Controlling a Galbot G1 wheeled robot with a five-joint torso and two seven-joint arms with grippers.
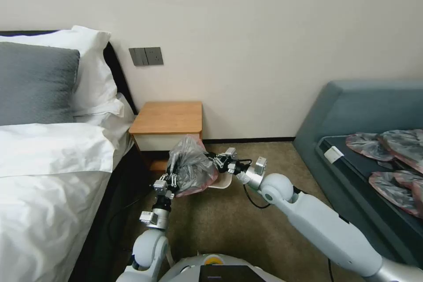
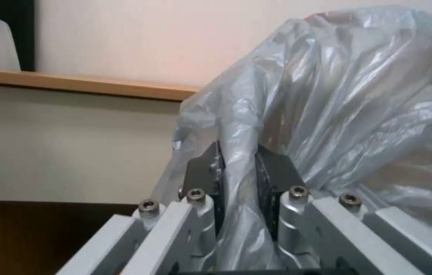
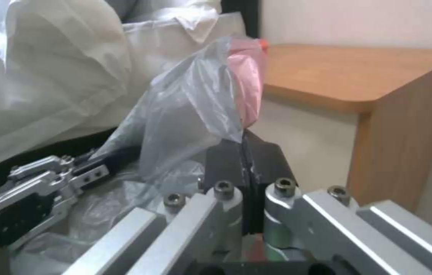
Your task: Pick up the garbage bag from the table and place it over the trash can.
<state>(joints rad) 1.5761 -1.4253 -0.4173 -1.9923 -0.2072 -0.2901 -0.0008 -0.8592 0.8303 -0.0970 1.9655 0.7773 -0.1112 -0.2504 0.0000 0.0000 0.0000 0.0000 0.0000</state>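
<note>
Bed (image 1: 48,163) far left, nightstand (image 1: 167,118) beside it, top bare. Left gripper (image 1: 172,175) low in front of the nightstand, fingers (image 2: 203,172) clamped on a fold of the garbage bag (image 1: 190,165). Bag held up off the floor, bunched between both grippers, over the cream trash can (image 1: 221,181), whose rim shows at the bag's right edge. Right gripper (image 1: 216,161) pinched tight on the bag's pink-rimmed edge. Sofa (image 1: 352,110) far right, spare flattened bags (image 1: 387,158) on it.

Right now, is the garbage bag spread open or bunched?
Bunched: the garbage bag hangs crumpled between the left end effector and right end effector, both pinching its film.
</note>
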